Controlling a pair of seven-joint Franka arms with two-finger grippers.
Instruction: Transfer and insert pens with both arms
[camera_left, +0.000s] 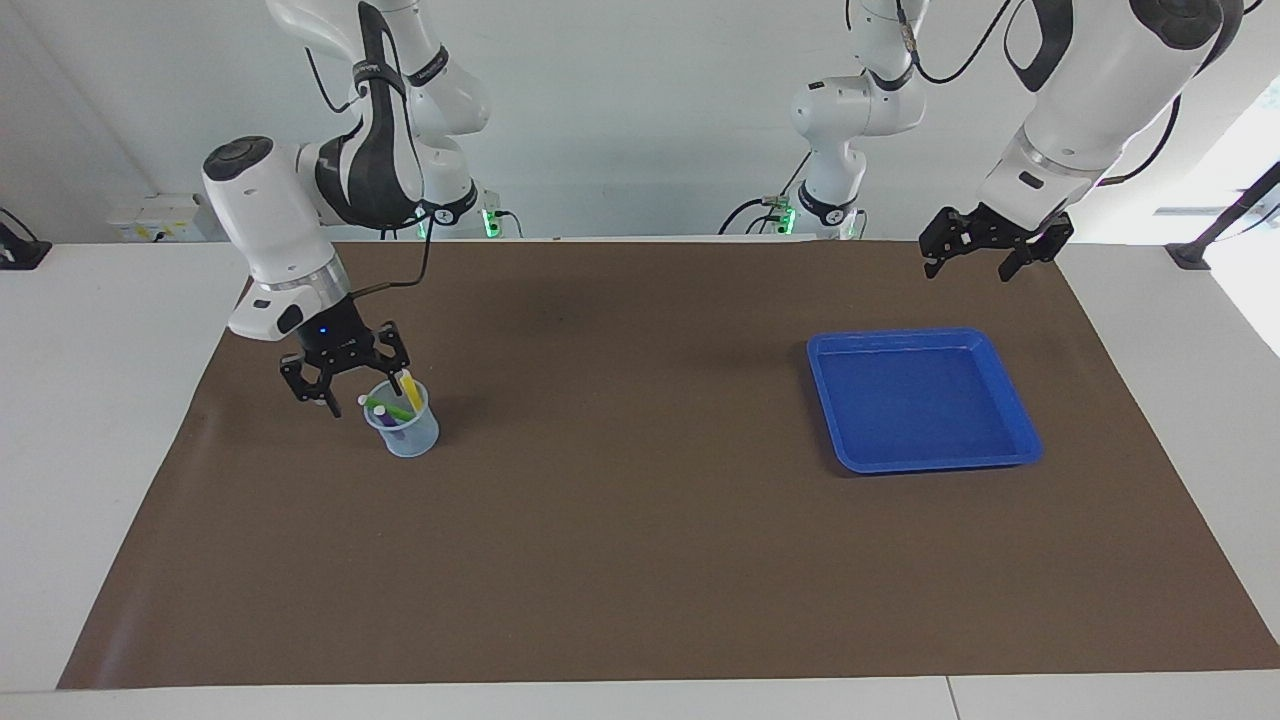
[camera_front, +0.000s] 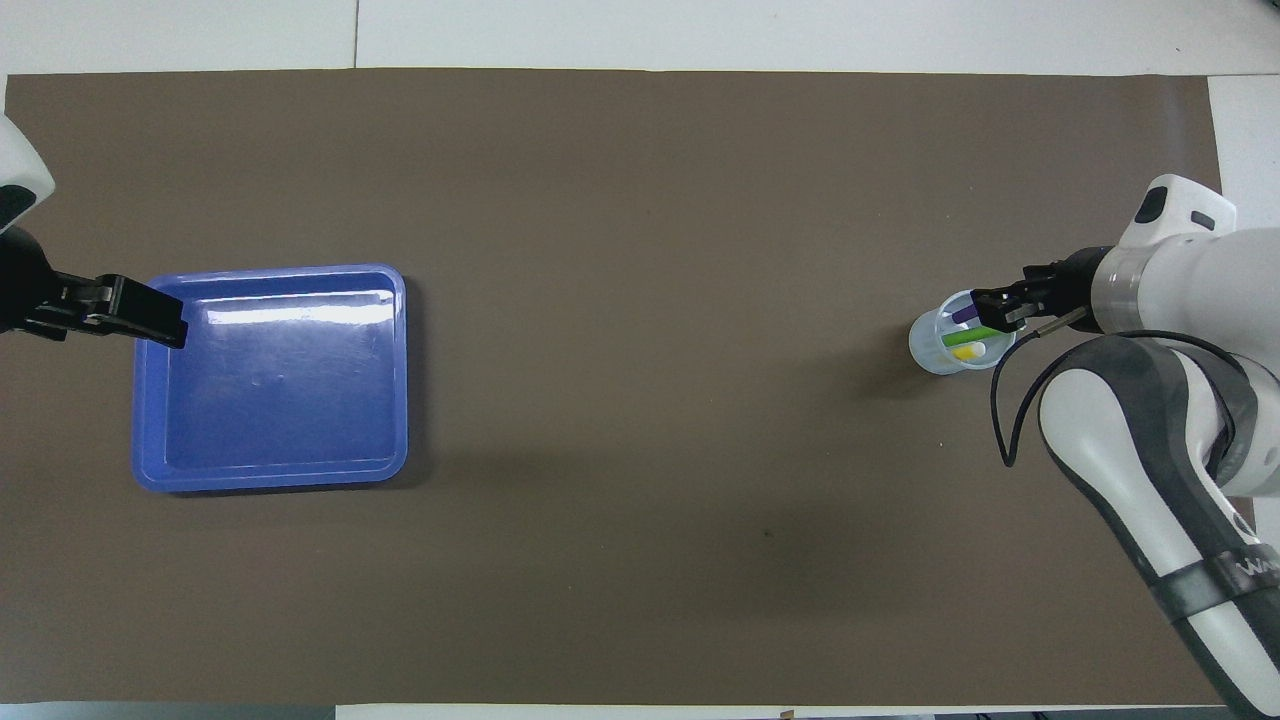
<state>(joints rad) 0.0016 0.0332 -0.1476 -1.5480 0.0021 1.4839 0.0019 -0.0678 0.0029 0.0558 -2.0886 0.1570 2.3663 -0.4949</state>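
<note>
A clear cup (camera_left: 405, 432) stands on the brown mat toward the right arm's end of the table, with all three pens in it. The yellow pen (camera_left: 410, 388) and the green pen (camera_left: 384, 408) lean out of its rim. From overhead the purple pen (camera_front: 966, 314), green pen (camera_front: 968, 333) and yellow pen (camera_front: 966, 352) lie side by side in the cup (camera_front: 932, 348). My right gripper (camera_left: 348, 392) hangs open just over the cup's rim (camera_front: 992, 304), gripping nothing. My left gripper (camera_left: 985, 262) is open and empty, raised high over the tray's outer side.
An empty blue tray (camera_left: 925, 336) lies on the mat toward the left arm's end (camera_front: 270, 400). The bases of my two arms, with green lights, stand at the robots' edge of the table. The brown mat (camera_left: 640, 520) covers most of the tabletop.
</note>
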